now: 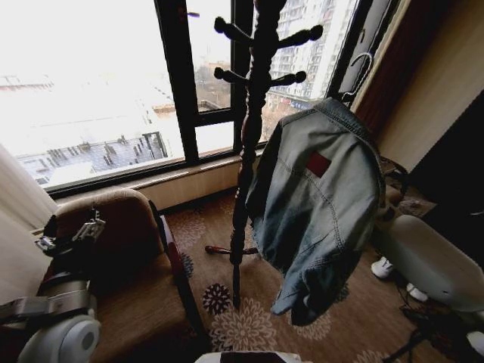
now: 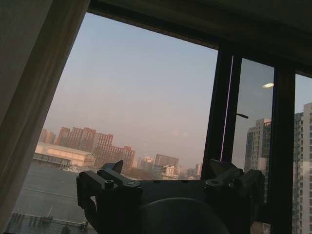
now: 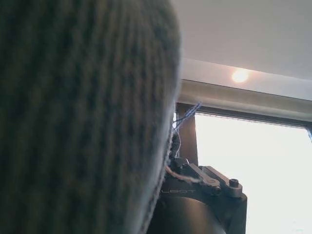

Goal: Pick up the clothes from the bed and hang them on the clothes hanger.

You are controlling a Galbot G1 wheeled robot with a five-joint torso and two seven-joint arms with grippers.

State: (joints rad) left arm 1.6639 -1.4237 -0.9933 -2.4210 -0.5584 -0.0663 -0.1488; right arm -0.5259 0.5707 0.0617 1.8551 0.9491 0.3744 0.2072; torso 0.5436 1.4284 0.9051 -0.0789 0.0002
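In the head view, the denim jacket [image 1: 321, 200] hung in the air just beside the dark turned-wood coat stand [image 1: 253, 113], back outward, its red patch [image 1: 318, 163] showing and 1 sleeve drooping toward the patterned carpet [image 1: 249, 321]. The silver hook of the clothes hanger [image 1: 361, 72] rose above the collar, near the window frame. Denim like this was probably fairly heavy and limp, with a coarse weave that should not slip; the collar or shoulder seam looked the firmest place to hold. The left gripper [image 1: 85, 231] rested low beside the brown armchair [image 1: 125, 249].

In the left wrist view, the left gripper [image 2: 178, 187] stood with its fingers spread apart, holding nothing, against the window.

In the right wrist view, ribbed fabric [image 3: 83, 117] pressed close over the right gripper [image 3: 204, 183]; I could not tell whether its fingers were closed.
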